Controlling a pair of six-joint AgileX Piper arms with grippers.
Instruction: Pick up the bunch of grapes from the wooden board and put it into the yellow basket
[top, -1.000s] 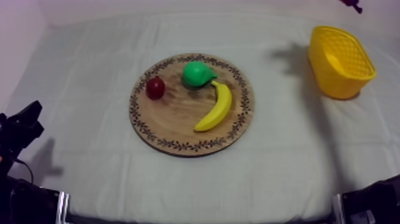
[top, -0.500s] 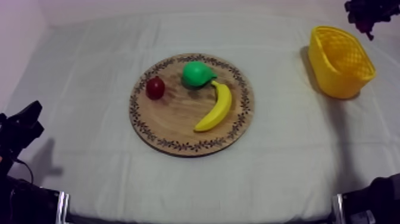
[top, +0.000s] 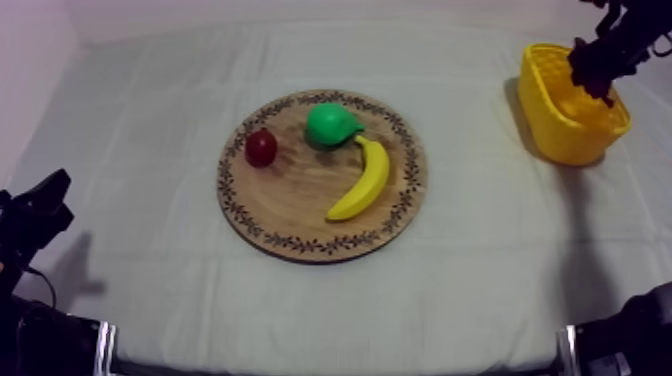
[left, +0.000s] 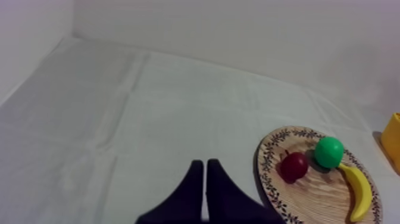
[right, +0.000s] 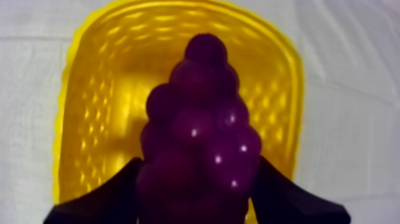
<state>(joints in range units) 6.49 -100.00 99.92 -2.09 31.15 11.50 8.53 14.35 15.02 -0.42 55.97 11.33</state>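
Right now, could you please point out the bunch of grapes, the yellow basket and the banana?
bunch of grapes (right: 202, 137): right wrist view, middle of the cluster.
yellow basket (top: 565, 140): top view, its near outer wall.
banana (top: 368, 178): top view, middle of its curve.

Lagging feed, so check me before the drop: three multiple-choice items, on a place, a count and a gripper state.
1. Where is the bunch of grapes? A) on the wooden board B) over the yellow basket C) on the cloth
2. How many fruits lie on the wooden board? A) two B) three C) four
3. The left gripper is: A) shut on nothing B) open C) shut on the banana
1B: the right gripper holds it there; 2B: small red fruit, pear, banana; 3A: fingers together as a wedge.
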